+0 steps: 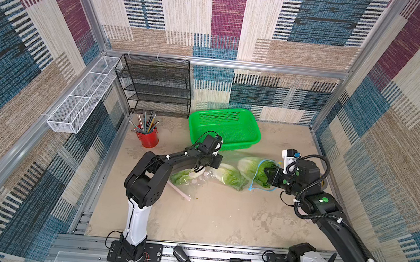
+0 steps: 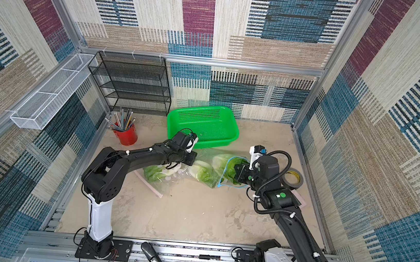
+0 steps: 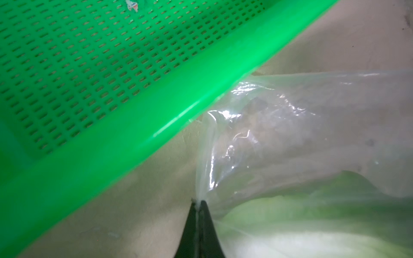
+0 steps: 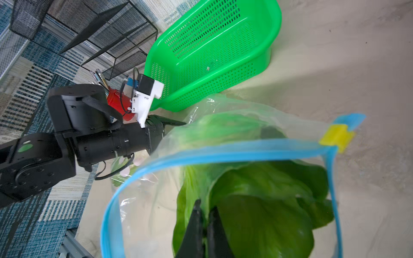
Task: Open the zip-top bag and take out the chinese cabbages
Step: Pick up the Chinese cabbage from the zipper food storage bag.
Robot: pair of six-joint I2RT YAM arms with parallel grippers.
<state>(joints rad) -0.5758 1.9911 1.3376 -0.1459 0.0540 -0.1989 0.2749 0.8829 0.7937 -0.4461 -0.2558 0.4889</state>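
Observation:
The clear zip-top bag (image 1: 211, 181) lies across the middle of the table in both top views, its blue-rimmed mouth (image 4: 223, 152) gaping open toward my right arm. A yellow slider (image 4: 336, 136) sits at one end of the zip. Three chinese cabbages show through the plastic: one at the left (image 1: 183, 175), one in the middle (image 1: 229, 175), one at the mouth (image 1: 253, 166). My right gripper (image 4: 205, 207) reaches into the mouth, shut on that cabbage's green leaves (image 4: 268, 214). My left gripper (image 3: 198, 202) is shut on the bag's film at the edge beside the green basket.
A green plastic basket (image 1: 224, 128) stands just behind the bag, close to the left gripper. A red cup of pencils (image 1: 147, 135), a black mesh shelf (image 1: 155, 85) and a white wire tray (image 1: 83, 95) sit at the back left. A tape roll (image 2: 292, 177) lies behind the right wrist.

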